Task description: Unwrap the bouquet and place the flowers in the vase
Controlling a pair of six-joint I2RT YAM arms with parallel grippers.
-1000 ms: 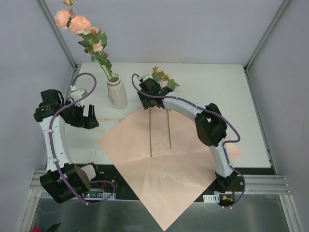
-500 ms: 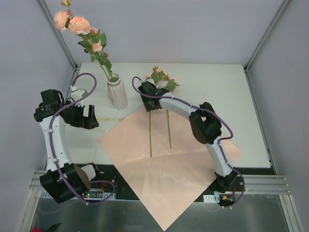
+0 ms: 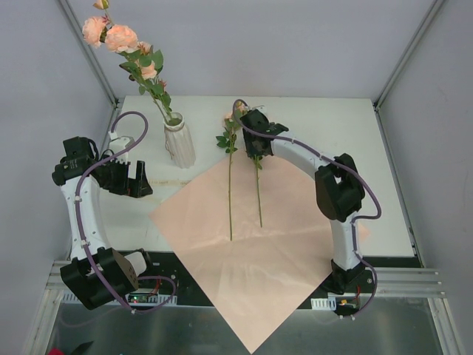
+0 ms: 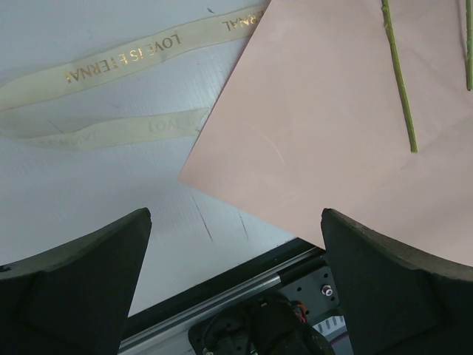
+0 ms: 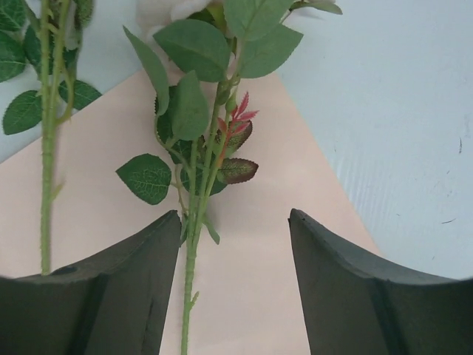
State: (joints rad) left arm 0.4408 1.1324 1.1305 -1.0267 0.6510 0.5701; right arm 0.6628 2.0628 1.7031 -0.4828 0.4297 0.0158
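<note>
The right end effector (image 5: 235,296) has swung sideways from one loose stem to the other. Its jaws stand apart astride this straddled stem (image 5: 194,244) without pinching it (it runs close to one finger). The neighbouring stem (image 3: 230,192) lies just beside, its leaves now uncovered. The pink paper (image 3: 251,259) lies under both. The blooms past the fingertips are cut off in the wrist view and hidden from above. Farther off, the vase (image 3: 179,144) holds flowers (image 3: 122,38). The left end effector (image 3: 134,180), unmoved, gapes wide.
</note>
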